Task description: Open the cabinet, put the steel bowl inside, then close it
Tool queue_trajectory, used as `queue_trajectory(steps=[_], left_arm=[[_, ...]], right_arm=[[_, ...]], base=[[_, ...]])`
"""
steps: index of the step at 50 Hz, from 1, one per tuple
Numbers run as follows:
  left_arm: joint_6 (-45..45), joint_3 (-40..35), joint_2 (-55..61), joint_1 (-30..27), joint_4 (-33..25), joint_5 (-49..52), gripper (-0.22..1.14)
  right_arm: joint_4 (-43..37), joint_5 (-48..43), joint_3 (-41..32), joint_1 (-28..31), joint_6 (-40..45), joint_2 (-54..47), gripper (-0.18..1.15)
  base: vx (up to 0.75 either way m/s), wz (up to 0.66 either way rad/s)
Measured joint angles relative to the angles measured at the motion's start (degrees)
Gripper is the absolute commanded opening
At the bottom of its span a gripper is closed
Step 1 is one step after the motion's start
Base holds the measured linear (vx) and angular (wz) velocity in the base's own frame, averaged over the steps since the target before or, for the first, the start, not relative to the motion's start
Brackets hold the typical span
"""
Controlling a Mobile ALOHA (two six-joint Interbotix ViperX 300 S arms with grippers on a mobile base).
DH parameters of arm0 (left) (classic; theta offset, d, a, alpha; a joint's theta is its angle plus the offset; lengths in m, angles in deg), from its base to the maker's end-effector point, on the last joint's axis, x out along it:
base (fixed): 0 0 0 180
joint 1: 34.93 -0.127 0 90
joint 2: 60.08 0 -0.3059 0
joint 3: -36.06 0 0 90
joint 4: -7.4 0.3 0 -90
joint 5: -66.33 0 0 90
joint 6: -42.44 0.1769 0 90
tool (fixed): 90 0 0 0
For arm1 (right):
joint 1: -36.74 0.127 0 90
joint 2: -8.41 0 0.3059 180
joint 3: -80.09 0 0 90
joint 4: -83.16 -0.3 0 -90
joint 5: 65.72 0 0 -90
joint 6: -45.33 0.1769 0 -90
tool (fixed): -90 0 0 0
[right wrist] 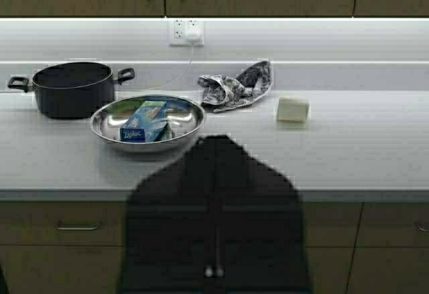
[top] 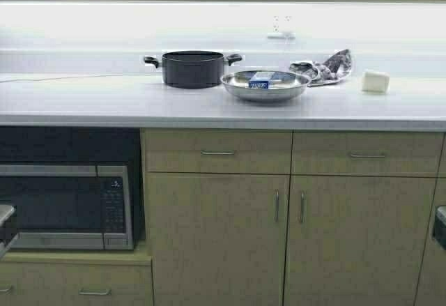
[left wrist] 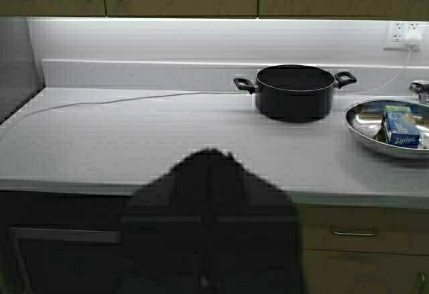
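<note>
Steel bowl [top: 265, 86]: carries a loose blue box [top: 260, 79]; tilting could spill it.
My grippers: low, near; finger state unclear.

Lit white countertop [top: 209, 107], tan base cabinets [top: 216, 236]

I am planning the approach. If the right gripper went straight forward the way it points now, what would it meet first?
Probably the steel bowl, near its right rim: it lies just ahead of the right gripper on the countertop. Depth is unclear, so the gripper might pass just beside it.
</note>
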Motion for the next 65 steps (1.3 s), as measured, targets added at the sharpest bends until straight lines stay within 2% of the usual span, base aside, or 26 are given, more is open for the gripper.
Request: queue_trajectory(steps=[3,5,13,33,45,65], left_arm=[[-0.2,0.4,0.0,0.0,0.0,0.3,0.05],[-0.8,0.6,0.0,0.1,0.1,0.8,0.07],[-1.1,0.6,0.3,0.5,0.3,1.1,0.03],[-4.0,0.5,1.3,0.5,0.7,0.6,0.03],[-4.1,0.6,4.6,0.5,3.6,0.1,0.03],[-4.7,0.6,5.4,0.5,3.8,-0.9,0.03]], right_arm=[[0.0,0.0,0.4,0.0,0.1,0.1,0.09],[0.1,0.3,1.1,0.2,0.4,0.3,0.09],[0.1,0.5,1.6,0.4,0.4,1.1,0.05],[0.0,0.6,1.7,0.4,0.5,0.8,0.05],[0.0,0.7,1.8,0.4,0.5,0.4,0.05],[0.0,1.6,2.2,0.4,0.5,0.3,0.05]], base=[[0.02,-0.01],[0.04,-0.02],[0.09,-0.05],[0.21,-0.04],[0.3,-0.08],[0.31,-0.04]])
